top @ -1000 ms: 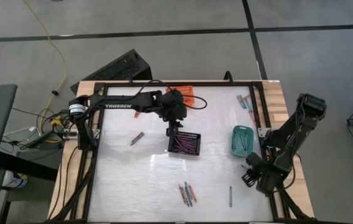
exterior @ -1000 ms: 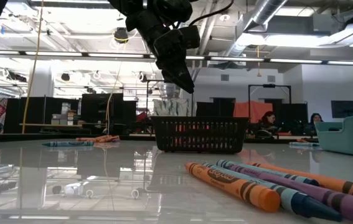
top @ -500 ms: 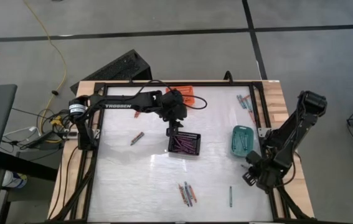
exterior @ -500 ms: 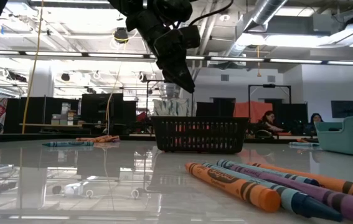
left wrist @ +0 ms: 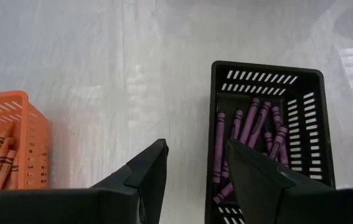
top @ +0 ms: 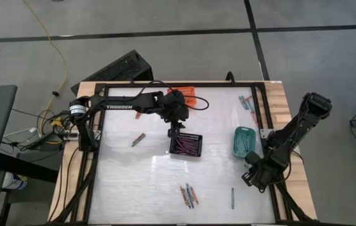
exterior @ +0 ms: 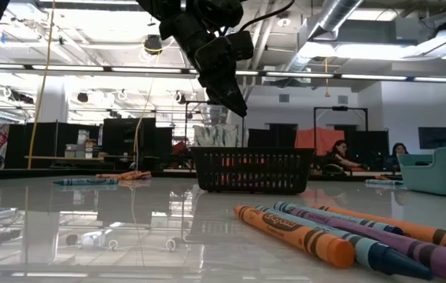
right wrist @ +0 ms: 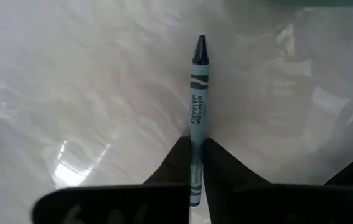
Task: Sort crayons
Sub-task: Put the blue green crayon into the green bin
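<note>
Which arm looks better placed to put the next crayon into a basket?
Right. Its gripper already pinches a teal crayon near the teal basket. The left gripper hangs open and empty over the black basket.

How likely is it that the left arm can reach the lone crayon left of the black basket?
Probably yes. The left claw hangs open by the black basket, with only bare table between it and the lone crayon. The right claw, gripping a teal crayon, is far off.
</note>
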Controlling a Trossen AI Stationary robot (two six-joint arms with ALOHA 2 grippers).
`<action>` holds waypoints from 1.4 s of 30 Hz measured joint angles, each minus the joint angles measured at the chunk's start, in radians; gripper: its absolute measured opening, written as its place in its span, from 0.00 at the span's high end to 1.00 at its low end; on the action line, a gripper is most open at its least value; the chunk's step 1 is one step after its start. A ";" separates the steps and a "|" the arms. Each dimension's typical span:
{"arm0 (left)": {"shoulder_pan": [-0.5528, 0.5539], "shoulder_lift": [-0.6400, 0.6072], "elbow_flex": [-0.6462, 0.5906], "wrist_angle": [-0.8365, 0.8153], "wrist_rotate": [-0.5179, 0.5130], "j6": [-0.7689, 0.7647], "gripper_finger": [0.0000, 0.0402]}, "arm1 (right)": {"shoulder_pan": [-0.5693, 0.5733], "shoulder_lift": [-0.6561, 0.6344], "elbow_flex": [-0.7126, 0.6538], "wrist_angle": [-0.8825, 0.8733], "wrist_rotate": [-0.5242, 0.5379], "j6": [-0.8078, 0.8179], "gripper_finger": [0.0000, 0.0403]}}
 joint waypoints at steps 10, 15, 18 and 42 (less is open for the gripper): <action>0.000 0.000 0.000 -0.002 0.026 -0.022 0.62 | -0.023 0.004 0.076 -0.013 0.060 -0.045 0.99; 0.000 0.000 0.000 -0.011 0.027 -0.022 0.62 | -0.021 0.003 0.125 -0.011 0.053 -0.045 1.00; 0.000 0.000 0.000 -0.012 0.027 -0.022 0.62 | -0.021 0.002 0.153 -0.020 0.060 -0.045 1.00; -0.011 0.000 0.000 -0.025 0.115 -0.036 0.62 | -0.284 -0.330 0.241 -0.536 0.314 0.015 1.00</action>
